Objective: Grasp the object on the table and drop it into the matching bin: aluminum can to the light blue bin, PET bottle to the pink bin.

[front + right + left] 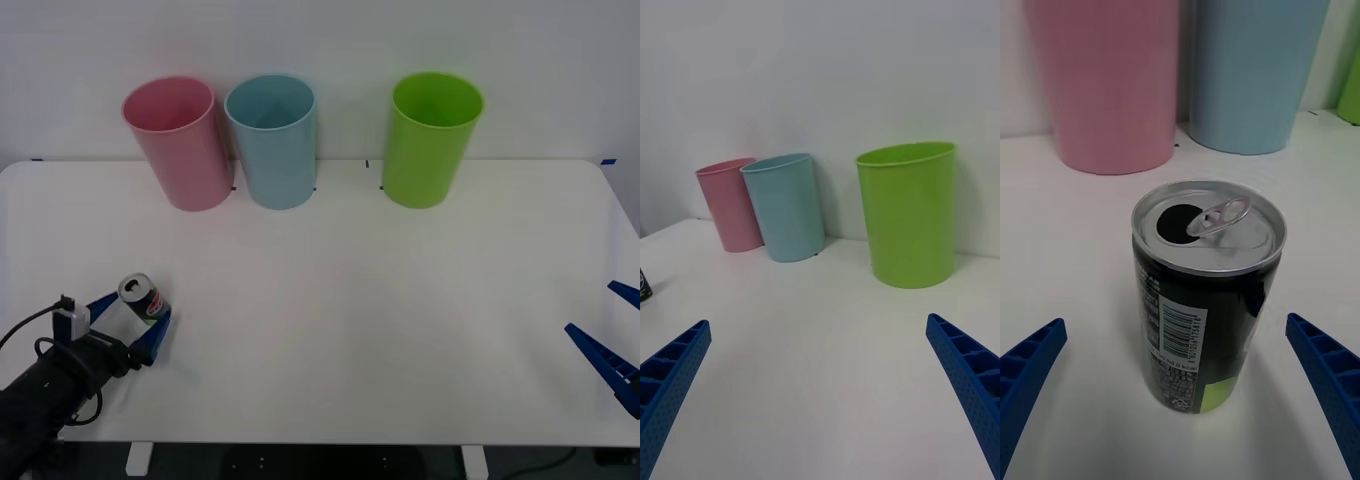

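Observation:
The aluminum can (143,297) (1207,292), small and dark with a silver opened top, stands upright at the front left of the white table (380,310). My left gripper (132,319) (1180,390) is open, one blue finger on each side of the can and neither touching it. The light blue bin (273,140) (1255,71) (786,206) stands at the back of the table, with the pink bin (180,142) (1105,82) (728,202) just left of it. My right gripper (612,335) (816,390) hovers open, well above the right side of the table.
A bright green bin (431,137) (910,214) stands at the back, right of the light blue one. A sliver of the can (644,285) peeks in at the right wrist view's edge.

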Robot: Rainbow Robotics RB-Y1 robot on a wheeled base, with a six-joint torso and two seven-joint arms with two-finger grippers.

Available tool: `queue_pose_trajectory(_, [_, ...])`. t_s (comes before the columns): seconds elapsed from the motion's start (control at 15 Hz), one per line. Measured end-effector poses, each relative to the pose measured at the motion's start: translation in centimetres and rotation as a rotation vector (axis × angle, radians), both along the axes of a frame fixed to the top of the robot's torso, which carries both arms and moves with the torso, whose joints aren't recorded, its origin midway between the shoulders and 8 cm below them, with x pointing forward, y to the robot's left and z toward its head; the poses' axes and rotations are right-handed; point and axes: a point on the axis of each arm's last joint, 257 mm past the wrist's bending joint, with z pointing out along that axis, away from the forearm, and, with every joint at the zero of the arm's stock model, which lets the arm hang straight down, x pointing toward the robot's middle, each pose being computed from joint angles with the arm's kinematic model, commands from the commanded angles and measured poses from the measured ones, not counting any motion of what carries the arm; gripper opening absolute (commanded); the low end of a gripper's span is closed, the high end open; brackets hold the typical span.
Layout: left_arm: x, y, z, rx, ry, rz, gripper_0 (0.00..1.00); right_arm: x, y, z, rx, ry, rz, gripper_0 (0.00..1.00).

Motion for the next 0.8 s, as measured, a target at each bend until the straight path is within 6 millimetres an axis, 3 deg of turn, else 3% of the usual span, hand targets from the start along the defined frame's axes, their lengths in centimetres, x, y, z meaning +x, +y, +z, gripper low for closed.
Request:
queue_pose_trajectory(0.4, [2.3, -1.6, 0.3, -0.026, -0.01, -0.013, 1.0, 0.0, 0.0, 0.0, 0.0, 0.0, 0.0, 1.0])
queue_pose_trajectory(0.8, [2.6, -2.2, 0.4, -0.037, -0.015, -0.008, 1.0, 0.0, 0.0, 0.0, 0.0, 0.0, 0.0, 1.0])
